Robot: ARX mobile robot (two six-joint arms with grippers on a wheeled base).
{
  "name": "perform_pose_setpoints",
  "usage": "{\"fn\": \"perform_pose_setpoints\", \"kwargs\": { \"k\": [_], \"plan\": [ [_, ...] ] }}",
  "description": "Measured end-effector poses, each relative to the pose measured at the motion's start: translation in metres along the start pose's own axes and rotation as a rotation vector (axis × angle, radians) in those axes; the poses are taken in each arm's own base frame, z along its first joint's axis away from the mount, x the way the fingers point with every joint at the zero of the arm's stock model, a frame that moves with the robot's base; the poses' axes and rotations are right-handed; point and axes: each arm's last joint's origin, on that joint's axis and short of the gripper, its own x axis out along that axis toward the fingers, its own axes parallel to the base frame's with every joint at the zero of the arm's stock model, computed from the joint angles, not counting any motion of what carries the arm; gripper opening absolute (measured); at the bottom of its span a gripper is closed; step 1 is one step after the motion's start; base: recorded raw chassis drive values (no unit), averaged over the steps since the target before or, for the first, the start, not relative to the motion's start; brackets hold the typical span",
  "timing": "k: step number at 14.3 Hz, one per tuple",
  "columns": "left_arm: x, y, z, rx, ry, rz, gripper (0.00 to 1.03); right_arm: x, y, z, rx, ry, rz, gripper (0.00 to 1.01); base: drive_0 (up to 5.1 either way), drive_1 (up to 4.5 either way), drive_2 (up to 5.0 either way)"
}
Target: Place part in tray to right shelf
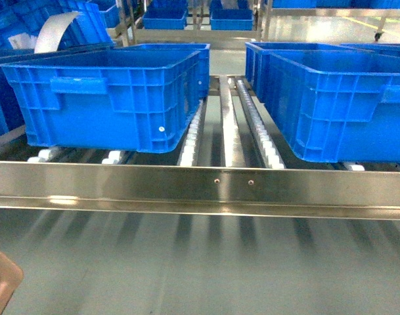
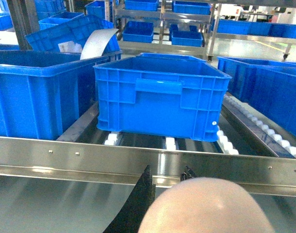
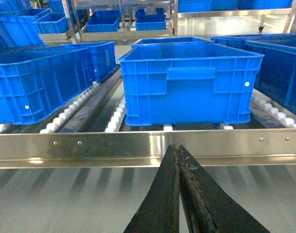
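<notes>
Below the rail [image 1: 200, 187], my left gripper [image 2: 167, 177] pinches the tray [image 2: 206, 206]; right gripper [image 3: 178, 153] pressed together, empty. No part visible; I'd judge shelf placement not yet done.

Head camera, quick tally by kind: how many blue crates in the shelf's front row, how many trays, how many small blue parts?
blue crates, front row: 2
tray, only a corner showing: 1
part: 0 in view
Total: 3
</notes>
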Motion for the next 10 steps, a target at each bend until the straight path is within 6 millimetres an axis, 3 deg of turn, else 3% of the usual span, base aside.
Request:
{"fn": "perform_pose_setpoints", "kwargs": {
  "k": [10],
  "plan": [
    [-0.020, 0.000, -0.006, 0.001, 0.050, -0.003, 0.12, 0.000, 0.000, 0.000, 0.000, 0.002, 0.000, 0.02, 0.0, 0.00, 0.0]
  ]
}}
